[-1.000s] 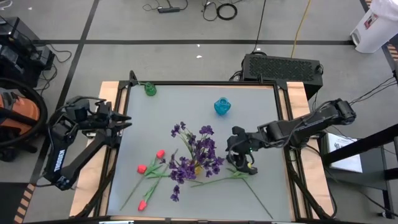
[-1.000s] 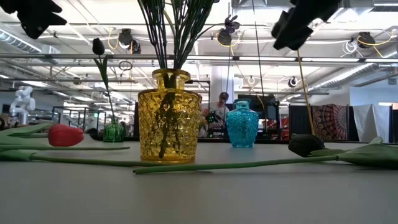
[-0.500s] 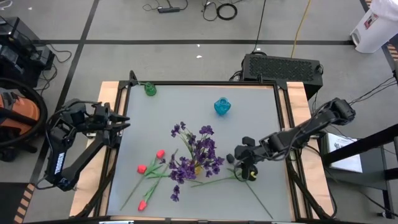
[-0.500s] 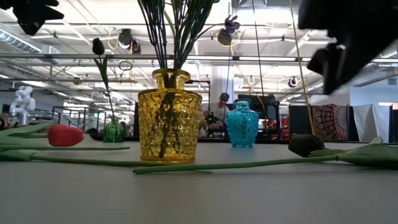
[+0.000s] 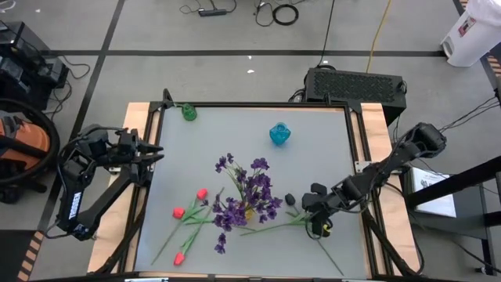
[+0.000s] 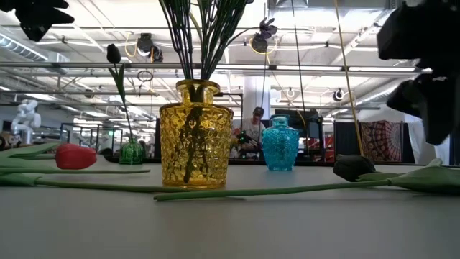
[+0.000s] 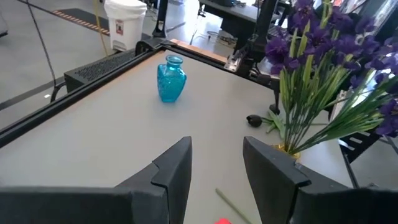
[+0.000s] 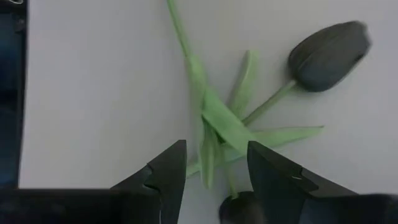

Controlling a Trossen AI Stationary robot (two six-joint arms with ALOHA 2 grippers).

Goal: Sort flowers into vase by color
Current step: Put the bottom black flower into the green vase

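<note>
Overhead, grey table (image 5: 196,149), cabled floor (image 5: 235,31) beyond; both fingers parted, empty.

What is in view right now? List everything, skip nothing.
Purple flowers: one bunch, purple, in the yellow vase.
Yellow vase: one, yellow, mid-table.
Red tulips: three, red, lying left of the yellow vase.
Black tulips: two lying under the right gripper, one standing in the green vase.
Green vase: one, green, far left corner.
Blue vase: one, blue, far side.
Left gripper: open, at the table's left edge.
Right gripper: open, above the lying black tulips' stems.
</note>
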